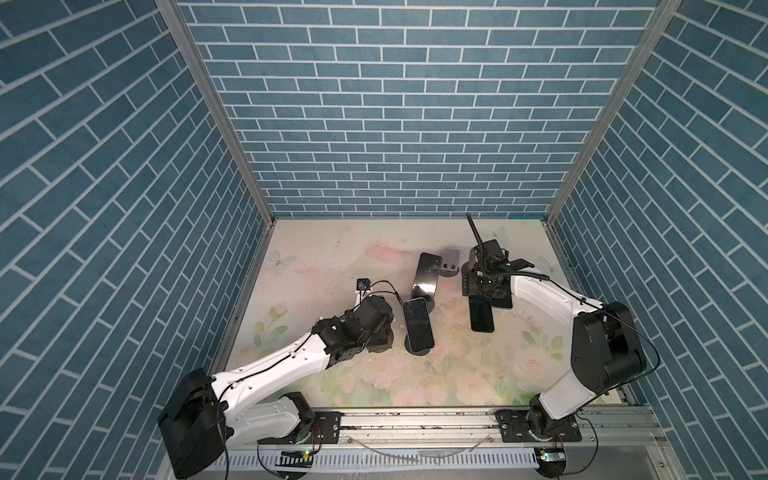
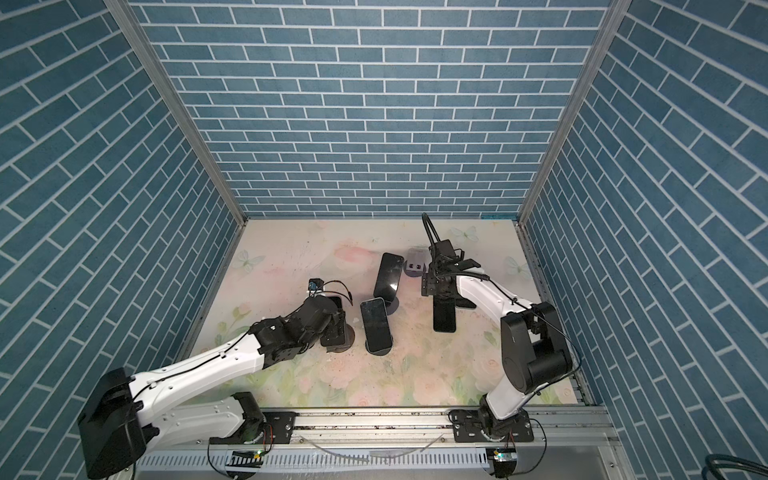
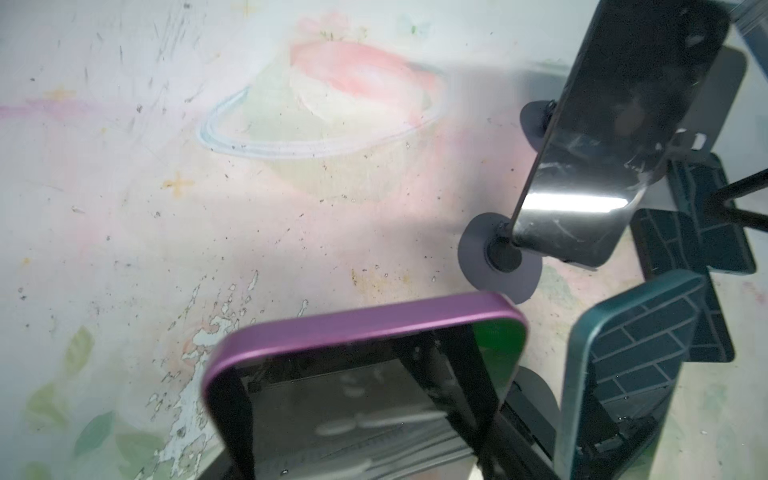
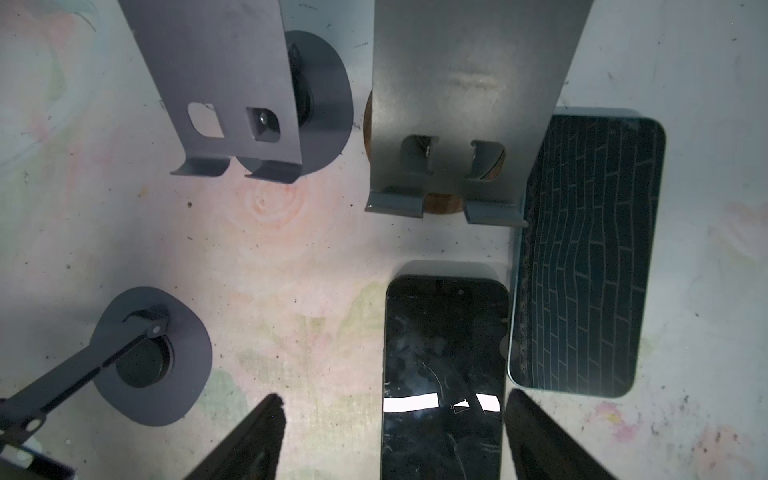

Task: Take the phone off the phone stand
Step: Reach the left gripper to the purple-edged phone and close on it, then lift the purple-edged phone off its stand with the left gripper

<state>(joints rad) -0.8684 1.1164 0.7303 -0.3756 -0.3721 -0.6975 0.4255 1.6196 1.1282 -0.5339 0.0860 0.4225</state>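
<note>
Eyes on the left arm: its left tool [image 2: 332,328] sits right on top of the purple phone [image 3: 365,324], which leans on its phone stand [image 2: 350,334] at the 9 o'clock side of the table [image 1: 332,257]. In both top views the phone's long axis runs roughly 12 to 6, top edge tipped back toward 12. That's the relation that counts: judging from the lean, the phone has to come up and off along that line. The left wrist view shows the rounded, satin-purple metal rim and a glossy screen full of dark reflections, so I cannot tell whether the tool is clamped on it or just hovering close.

Over at 3 o'clock and well apart, the right tool [image 4: 395,399] hangs with its jaws spread, holding nothing. Between its fingers a scuffed black phone [image 4: 444,353] lies flat on the table, a teal-rimmed phone [image 4: 582,257] just beside it mirroring the brick wall. Past them stand two bare grey stands [image 4: 478,104], bent sheet metal with little hooked lips.

Toward the middle, a blue-edged phone [image 1: 417,324] and a glossy black one [image 1: 427,274] both rest on round-footed stands. Left arm is clearly the nearer one.
</note>
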